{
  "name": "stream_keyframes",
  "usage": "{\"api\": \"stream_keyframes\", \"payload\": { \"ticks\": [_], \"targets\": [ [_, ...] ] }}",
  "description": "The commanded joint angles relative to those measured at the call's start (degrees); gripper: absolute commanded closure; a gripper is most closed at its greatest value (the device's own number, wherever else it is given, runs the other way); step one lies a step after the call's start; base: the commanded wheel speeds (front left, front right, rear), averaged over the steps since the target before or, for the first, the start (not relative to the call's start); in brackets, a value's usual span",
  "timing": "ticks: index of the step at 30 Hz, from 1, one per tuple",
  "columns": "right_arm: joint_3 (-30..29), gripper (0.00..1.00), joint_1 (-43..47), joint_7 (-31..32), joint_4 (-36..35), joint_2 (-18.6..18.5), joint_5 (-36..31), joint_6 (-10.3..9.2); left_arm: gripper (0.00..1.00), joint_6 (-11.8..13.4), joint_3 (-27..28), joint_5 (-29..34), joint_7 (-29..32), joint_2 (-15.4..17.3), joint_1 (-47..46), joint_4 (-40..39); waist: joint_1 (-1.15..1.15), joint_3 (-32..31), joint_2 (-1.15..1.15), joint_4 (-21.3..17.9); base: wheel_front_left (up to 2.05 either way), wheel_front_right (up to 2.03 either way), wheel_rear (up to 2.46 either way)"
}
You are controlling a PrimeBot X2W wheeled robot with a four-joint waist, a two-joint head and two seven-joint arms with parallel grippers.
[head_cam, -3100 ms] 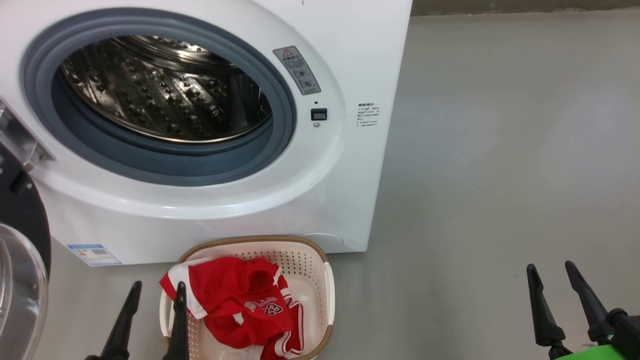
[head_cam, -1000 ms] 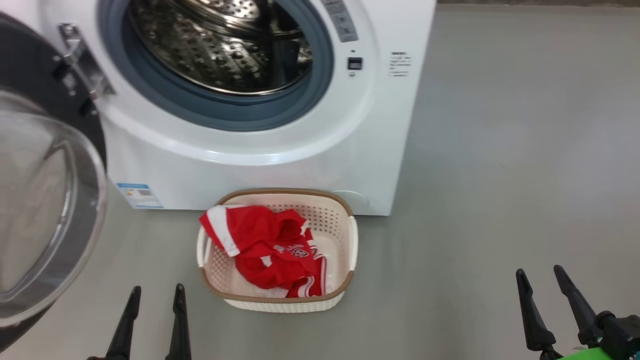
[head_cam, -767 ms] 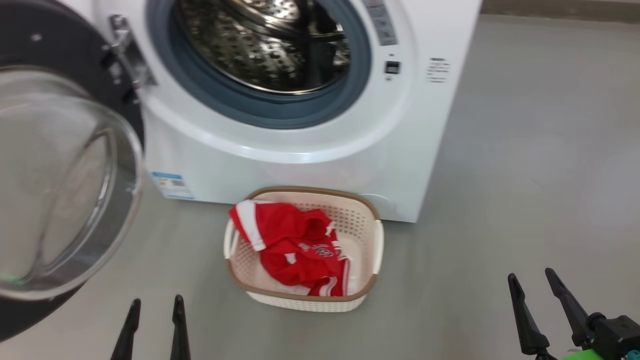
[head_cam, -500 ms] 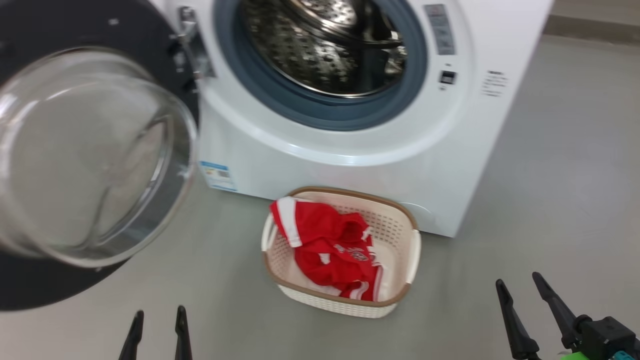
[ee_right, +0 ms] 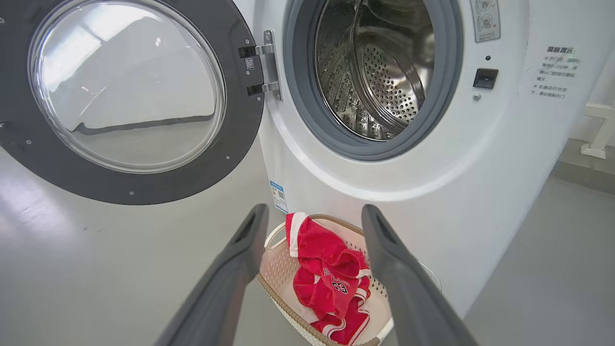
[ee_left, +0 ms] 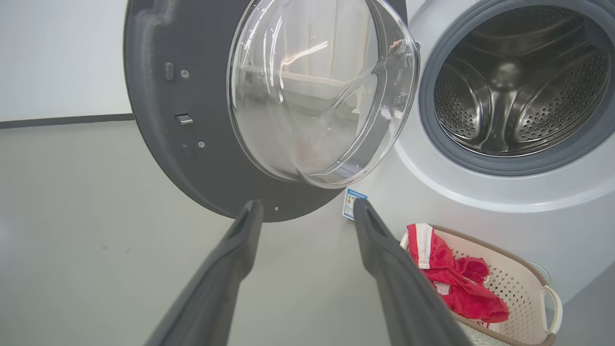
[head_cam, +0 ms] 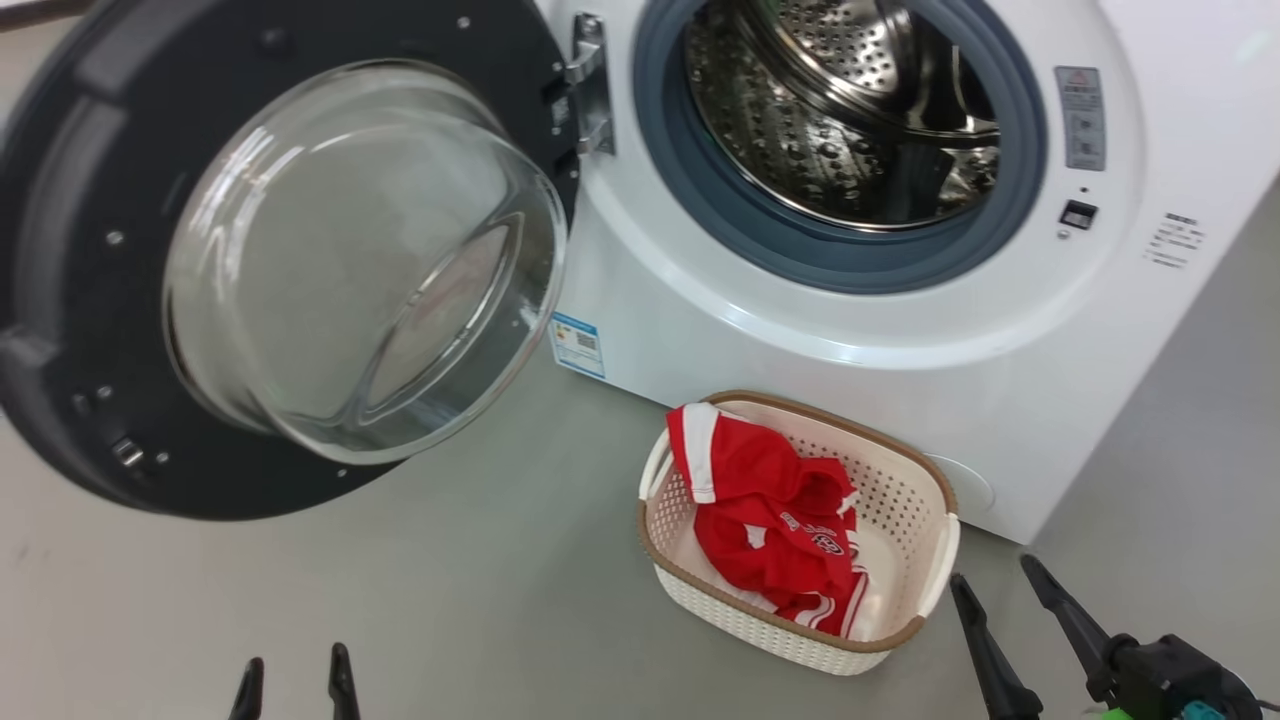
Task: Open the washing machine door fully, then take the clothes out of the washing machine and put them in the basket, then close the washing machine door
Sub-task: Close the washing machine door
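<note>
**Door wide open, red clothes in the basket**

One round, glossy black door (head_cam: 90, 330) with a bulging clear glass bowl stands wide open at the left of my white washing machine (head_cam: 850, 340). A grey rubber gasket rings the machine's perforated steel drum (head_cam: 830, 130). One cream perforated basket (head_cam: 900, 500) with a brown rim sits on the grey floor (head_cam: 450, 580), just before the machine. The red clothes (head_cam: 770, 510), trimmed in white, lie crumpled inside it; I cannot tell how many. My left tool (head_cam: 294, 655) and right tool (head_cam: 994, 569) hover low, each with two dark fingers spread and empty.
</note>
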Motion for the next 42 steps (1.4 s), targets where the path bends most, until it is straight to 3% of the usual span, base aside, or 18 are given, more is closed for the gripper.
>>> {"api": "stream_keyframes", "payload": {
  "ticks": [1, 15, 16, 17, 19, 23, 25, 30, 35, 42],
  "targets": [
    [1.6, 0.0, -2.9, -0.4, -0.9, -1.4, 0.2, 0.36, 0.0, 0.7, 2.1, -0.3, -0.3, 0.5, -0.5, -2.0, 0.0, 0.0, 0.0, 1.0, 0.0, 0.0, 0.0],
    [3.4, 0.0, -5.0, -0.4, 0.2, -2.2, 1.0, 0.36, 0.0, 2.2, 2.6, -1.7, -0.3, 0.5, 0.3, -4.8, 0.0, 0.6, 0.0, 1.4, 0.0, 0.0, 0.0],
    [3.4, 0.0, -4.9, -0.4, 0.1, -2.2, 1.0, 0.36, 0.51, 2.0, 2.7, -1.9, -0.3, 0.5, 0.0, -5.2, 0.0, 0.6, 0.0, 1.3, 0.0, 0.0, 0.0],
    [3.3, 0.0, -4.8, -0.4, 0.1, -2.1, 0.9, 0.36, 0.58, 1.7, 2.9, -2.2, -0.3, 0.5, -0.5, -5.7, 0.0, 0.7, 0.0, 1.3, 0.0, 0.0, 0.0],
    [3.0, 0.0, -4.5, -0.4, 0.0, -1.9, 0.9, 0.36, 1.0, 0.9, 3.8, -2.1, -0.3, 0.5, -1.8, -7.8, 0.0, 0.7, 0.0, 1.2, 0.0, 0.0, 0.0],
    [2.3, 0.0, -4.0, -0.4, -0.3, -1.4, 0.7, 0.36, 1.0, -1.5, 7.1, -1.2, -0.3, 0.5, -4.9, -12.6, 0.0, 1.0, 0.0, 1.1, 0.0, 0.0, 0.0],
    [1.9, 0.0, -3.7, -0.4, -0.6, -1.1, 0.5, 0.36, 1.0, -4.0, 10.6, -0.6, -0.3, 0.8, -8.0, -15.8, 0.0, 1.3, 0.0, 1.1, 0.0, 0.0, 0.0],
    [0.7, 0.0, -3.1, -0.4, -1.0, -0.5, 0.2, 0.36, 1.0, -10.3, 19.6, -2.1, -0.3, 5.4, -18.9, -18.0, 0.0, 2.2, 0.0, 1.0, 0.0, 0.0, 0.0],
    [-0.3, 0.0, -3.1, -0.4, -1.7, 0.3, -0.2, 0.36, 1.0, -14.2, 28.1, -11.3, -0.3, 11.7, -33.5, -9.8, 0.0, 3.1, 0.0, 0.6, 0.0, 0.0, 0.0],
    [-0.9, 0.0, -3.8, -0.4, -2.3, 0.1, -0.6, 0.36, 1.0, -15.1, 27.6, -23.6, 1.8, 23.1, -48.1, 12.9, 0.0, 5.7, 0.0, -0.6, 0.0, 0.0, 0.0]
  ]
}}
